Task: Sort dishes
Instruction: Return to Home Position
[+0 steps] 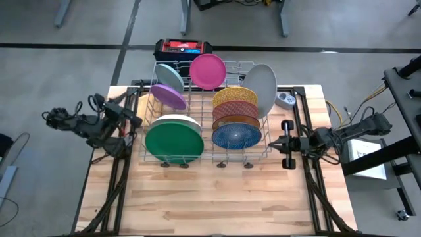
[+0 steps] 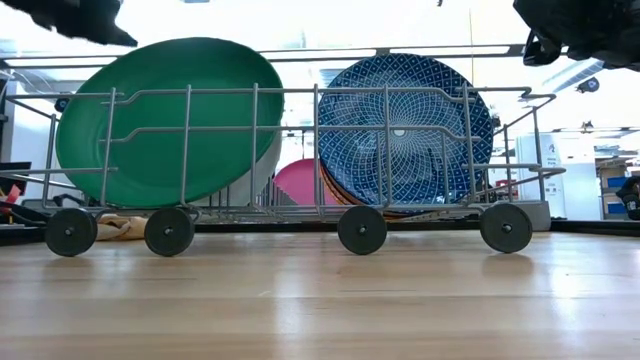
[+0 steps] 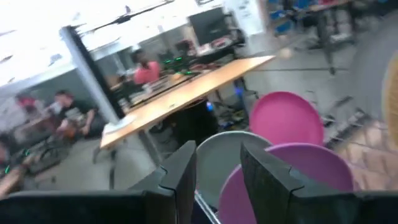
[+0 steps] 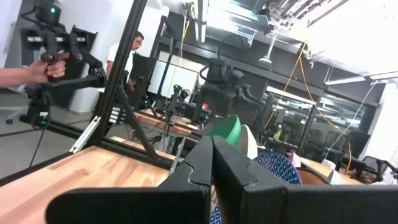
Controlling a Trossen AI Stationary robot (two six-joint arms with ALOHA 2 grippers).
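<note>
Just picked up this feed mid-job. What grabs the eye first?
A silver wire rack mid-table, packed with standing plates: a big green plate front left, a blue patterned plate front right, a pink plate at the back. The left gripper and right gripper flank the rack, holding nothing.

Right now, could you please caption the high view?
Round coloured plates stand in the silver wire dish rack; left gripper and right gripper flank it.

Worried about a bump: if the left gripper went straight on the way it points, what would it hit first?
Probably the purple plate, standing in the dish rack ahead of the left gripper, though a rack wire may come first; depth is unclear. The right gripper sits across the rack.
</note>
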